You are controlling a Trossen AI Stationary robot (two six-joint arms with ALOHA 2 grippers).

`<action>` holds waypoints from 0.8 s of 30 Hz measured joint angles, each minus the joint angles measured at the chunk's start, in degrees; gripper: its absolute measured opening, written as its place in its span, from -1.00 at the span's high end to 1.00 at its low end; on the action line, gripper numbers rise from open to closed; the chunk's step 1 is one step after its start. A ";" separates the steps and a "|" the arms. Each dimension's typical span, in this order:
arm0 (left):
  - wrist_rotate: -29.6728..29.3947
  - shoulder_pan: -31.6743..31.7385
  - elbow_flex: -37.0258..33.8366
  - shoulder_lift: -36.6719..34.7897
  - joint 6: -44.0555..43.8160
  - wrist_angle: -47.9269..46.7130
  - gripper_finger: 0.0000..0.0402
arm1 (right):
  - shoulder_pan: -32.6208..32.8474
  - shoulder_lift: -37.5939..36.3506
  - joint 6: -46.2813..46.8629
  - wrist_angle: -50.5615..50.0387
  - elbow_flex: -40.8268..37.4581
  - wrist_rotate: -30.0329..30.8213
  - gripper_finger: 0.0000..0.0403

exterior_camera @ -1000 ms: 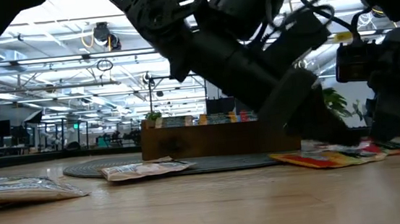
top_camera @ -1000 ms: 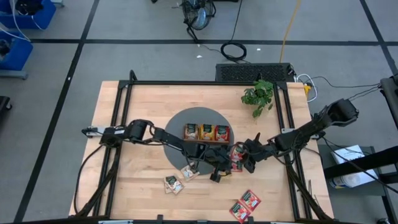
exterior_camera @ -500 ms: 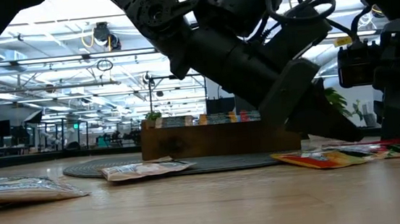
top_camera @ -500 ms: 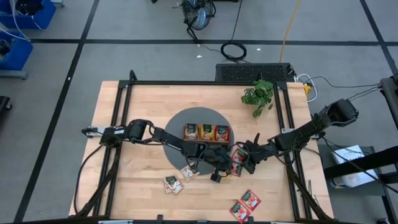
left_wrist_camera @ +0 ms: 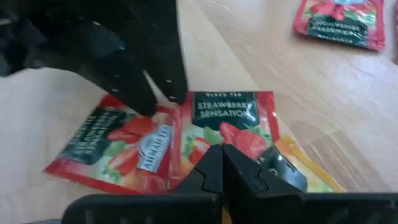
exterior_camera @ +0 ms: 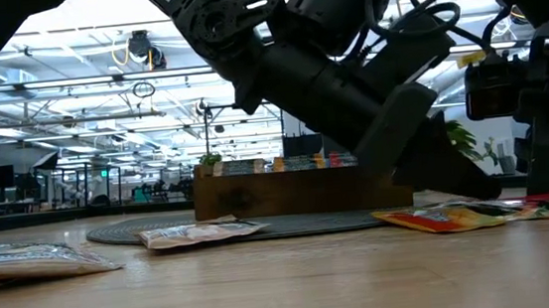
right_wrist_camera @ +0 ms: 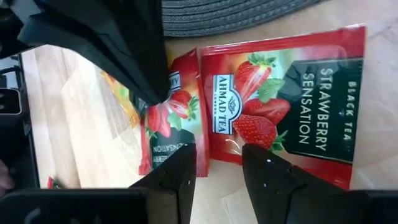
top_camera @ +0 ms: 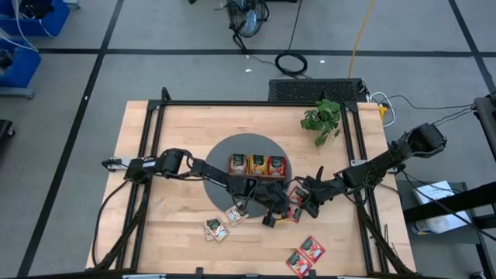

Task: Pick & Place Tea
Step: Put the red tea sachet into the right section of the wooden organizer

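Two red strawberry tea sachets lie flat side by side on the table, just off the grey mat [top_camera: 225, 151]. One sachet [left_wrist_camera: 231, 121] overlaps an orange sachet [left_wrist_camera: 301, 177]. My left gripper [left_wrist_camera: 221, 152] is shut, with its tips on that sachet. My right gripper [right_wrist_camera: 222, 167] is open. Its fingers stand over the seam between this sachet [right_wrist_camera: 166, 127] and the other red one [right_wrist_camera: 283, 93]. The wooden tray [top_camera: 257, 164] on the mat holds more sachets. My left gripper's shut fingertips rest on the near part of the red sachet [left_wrist_camera: 239, 140], slanting down from the table's left. The sachet lies flat, partly on the orange one. Whether an edge is pinched between the tips, I cannot tell. My right gripper: I cannot tell whether its fingertips [left_wrist_camera: 176, 93] touch the sachets below them.
Beige sachets lie near the mat's front [top_camera: 236, 215] and closer to the near edge [top_camera: 217, 229]. More red sachets [top_camera: 306, 254] lie at the near right. A potted plant [top_camera: 322, 120] stands at the far right. Black rails run along the table's sides.
My right gripper has turned and tipped a little at the wrist while moving slightly toward the table's right and near side. The red sachet beneath it has slid slightly toward the table's right edge. My left arm has kept still.
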 joint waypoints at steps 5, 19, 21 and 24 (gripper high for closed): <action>-0.77 0.26 0.00 0.00 -1.16 -0.01 0.96 | 0.00 0.00 -0.45 0.22 0.00 -1.20 0.41; -1.38 -0.08 0.00 0.00 -0.95 0.59 0.92 | -0.22 -2.26 -2.80 2.02 0.00 -2.70 0.49; -1.36 -0.17 0.00 0.00 -0.63 0.54 0.95 | -0.11 -3.83 -3.13 2.09 0.02 -2.57 0.50; -1.34 -0.17 0.00 0.00 -0.71 0.46 0.98 | 0.82 -6.08 -0.49 1.72 0.04 -3.09 0.51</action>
